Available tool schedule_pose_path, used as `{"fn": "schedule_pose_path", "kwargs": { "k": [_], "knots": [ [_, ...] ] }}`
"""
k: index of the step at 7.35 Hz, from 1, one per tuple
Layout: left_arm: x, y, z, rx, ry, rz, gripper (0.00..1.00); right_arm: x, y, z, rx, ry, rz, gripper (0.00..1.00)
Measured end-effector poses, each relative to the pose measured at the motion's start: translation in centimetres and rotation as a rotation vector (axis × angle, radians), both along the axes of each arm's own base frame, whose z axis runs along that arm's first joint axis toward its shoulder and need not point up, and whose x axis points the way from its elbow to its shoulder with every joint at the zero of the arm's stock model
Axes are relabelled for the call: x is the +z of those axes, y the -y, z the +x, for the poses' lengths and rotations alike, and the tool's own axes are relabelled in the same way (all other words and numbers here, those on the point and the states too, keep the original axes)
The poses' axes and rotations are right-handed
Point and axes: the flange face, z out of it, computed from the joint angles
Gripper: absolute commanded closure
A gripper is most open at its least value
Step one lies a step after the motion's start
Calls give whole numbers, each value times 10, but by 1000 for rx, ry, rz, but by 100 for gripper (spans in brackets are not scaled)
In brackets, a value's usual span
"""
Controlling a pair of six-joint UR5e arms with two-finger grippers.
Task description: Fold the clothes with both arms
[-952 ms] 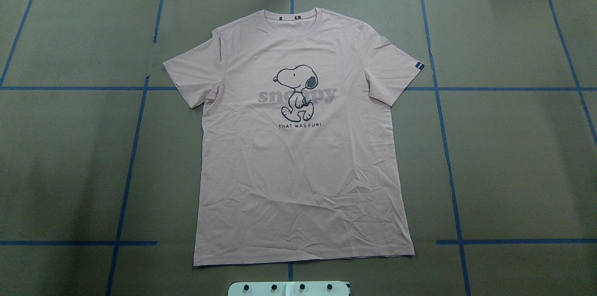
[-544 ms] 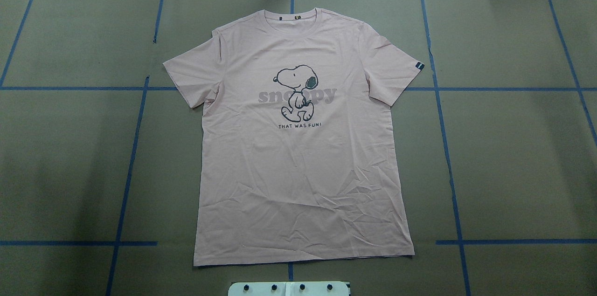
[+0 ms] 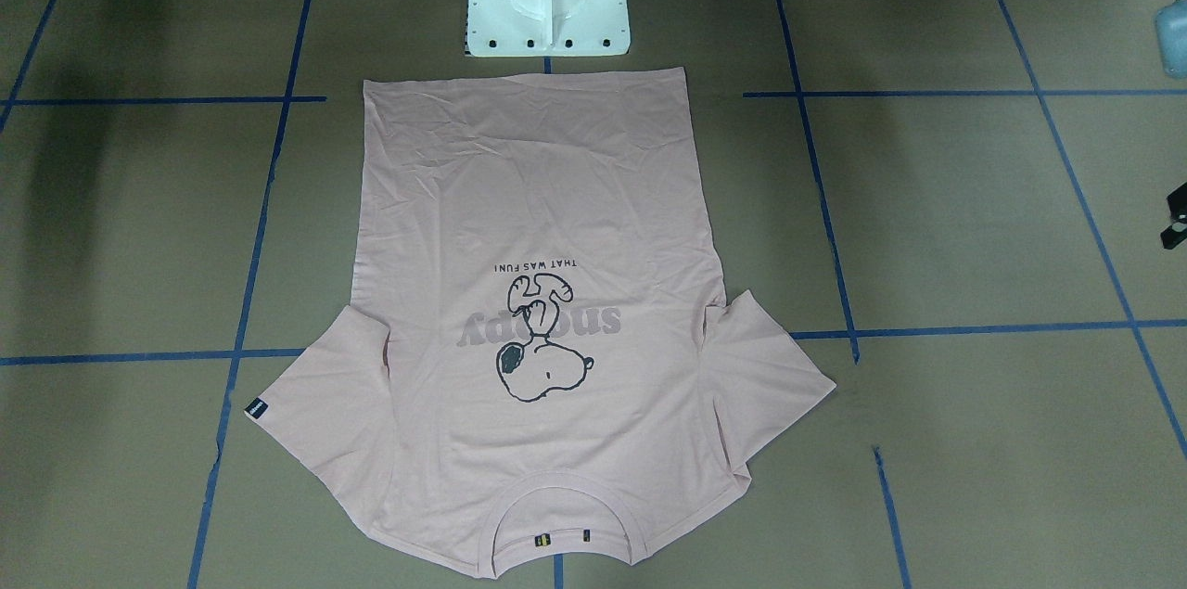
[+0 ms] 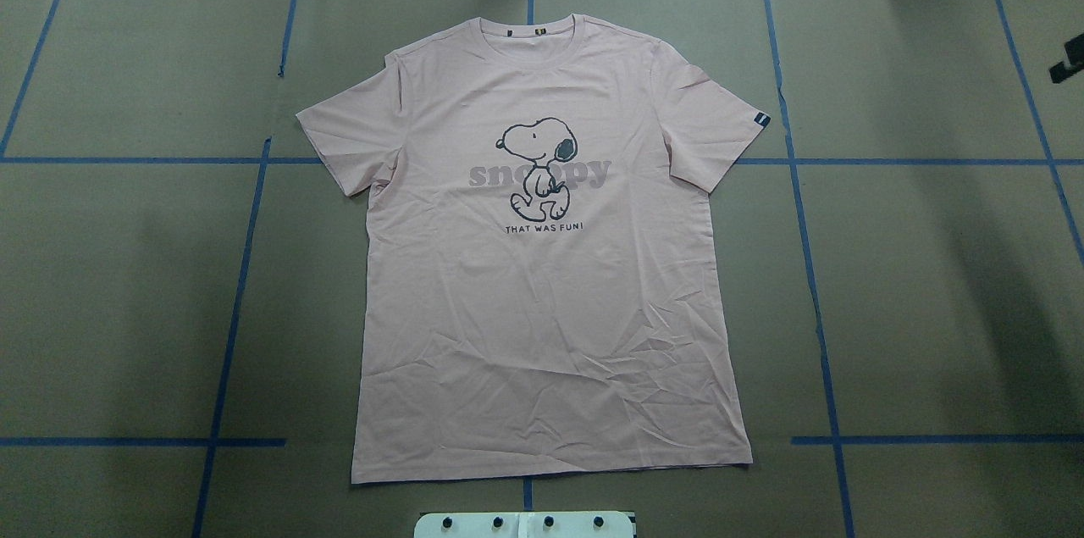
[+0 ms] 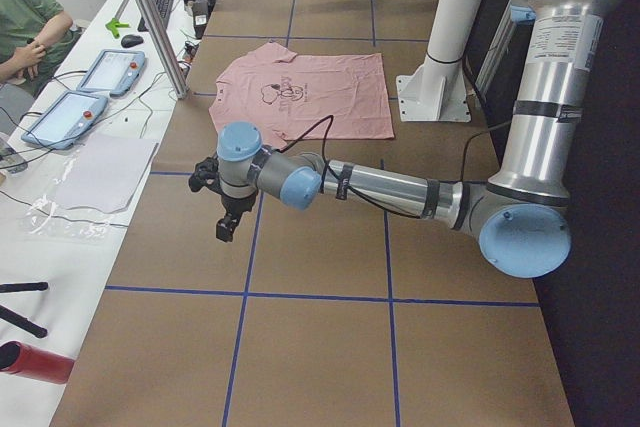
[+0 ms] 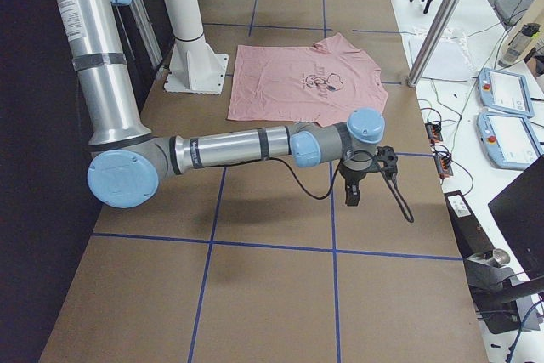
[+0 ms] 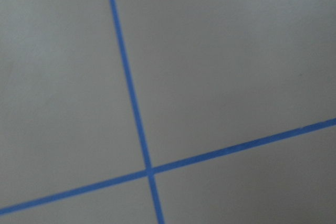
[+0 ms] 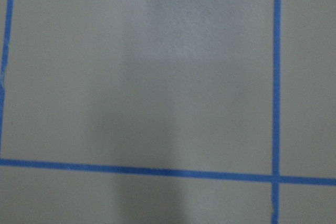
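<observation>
Nearest the white pedestal point(image 4: 525, 524), the hem point(image 4: 550, 468) of the T-shirt point(image 4: 542, 309) lay straight across the table point(image 4: 931, 309). Beyond it, the body lay flat and face up, lightly creased, with the dog print point(image 4: 538, 165) showing, the sleeves point(image 4: 347, 135) spread and the collar point(image 4: 532, 42) at the far end. You would have found the left gripper point(image 5: 228, 225) and the right gripper point(image 6: 351, 193) hanging fingers-down over bare table, well apart from the garment on either side. Whether their jaws stood wide or narrow cannot be told. Judged status: no fold made, approach step in hand. The next move called for you to bring the right gripper to the sleeve with the dark tag and pinch the cloth without dragging it.
</observation>
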Motion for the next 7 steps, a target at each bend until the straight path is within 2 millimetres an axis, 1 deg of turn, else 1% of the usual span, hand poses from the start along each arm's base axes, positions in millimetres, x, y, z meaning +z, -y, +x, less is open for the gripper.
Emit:
{"fn": "schedule_pose_path", "kwargs": {
  "k": [1,2,3,4,5,6,7],
  "knots": [
    [-18,10,20,-23,-37,30,0,-18,35,-41,16,16,-11,0],
    [-30,25,34,-50,-71,43,0,-27,57,-81,14,35,7,0],
    [-31,38,44,-64,-94,47,0,-30,64,-124,6,38,63,0],
    [-32,43,52,-70,-111,57,0,-36,60,-176,25,22,120,0],
    [-33,44,58,-77,-122,54,0,-51,52,-231,62,18,148,0],
    [-35,44,62,-84,-132,47,0,-69,43,-276,81,30,157,0],
    [-37,44,64,-88,-138,43,0,-78,35,-302,81,36,159,0]
  ]
}}
